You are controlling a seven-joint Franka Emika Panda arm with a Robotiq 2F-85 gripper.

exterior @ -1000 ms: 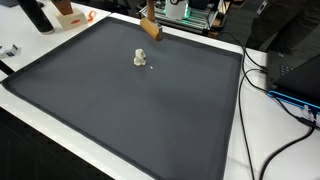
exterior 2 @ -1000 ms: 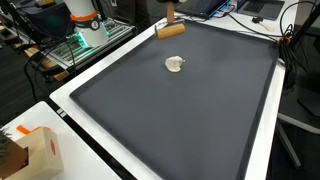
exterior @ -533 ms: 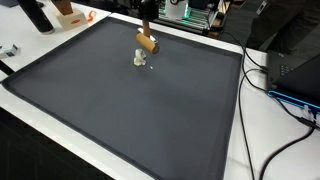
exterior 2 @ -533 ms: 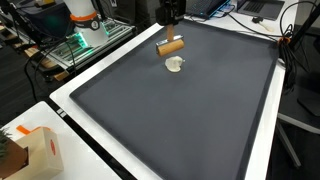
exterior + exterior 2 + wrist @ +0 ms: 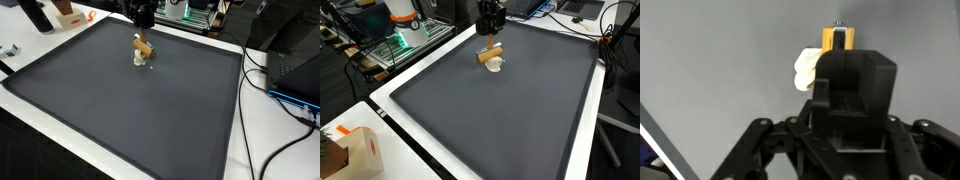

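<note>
The jaws point straight down and pinch a small wooden roller (image 5: 491, 54) by its upper part. It hangs tilted, low over the dark mat (image 5: 500, 125) and just beside a small white lump (image 5: 495, 66). Whether roller and lump touch, I cannot tell. No writing is legible anywhere – the cardboard box (image 5: 352, 152) beyond the mat's corner shows only an orange mark.

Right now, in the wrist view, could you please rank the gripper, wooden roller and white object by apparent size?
1. gripper, largest, though nearest the camera.
2-3. white object and wooden roller: alike, both partly hidden, so unranked.
</note>
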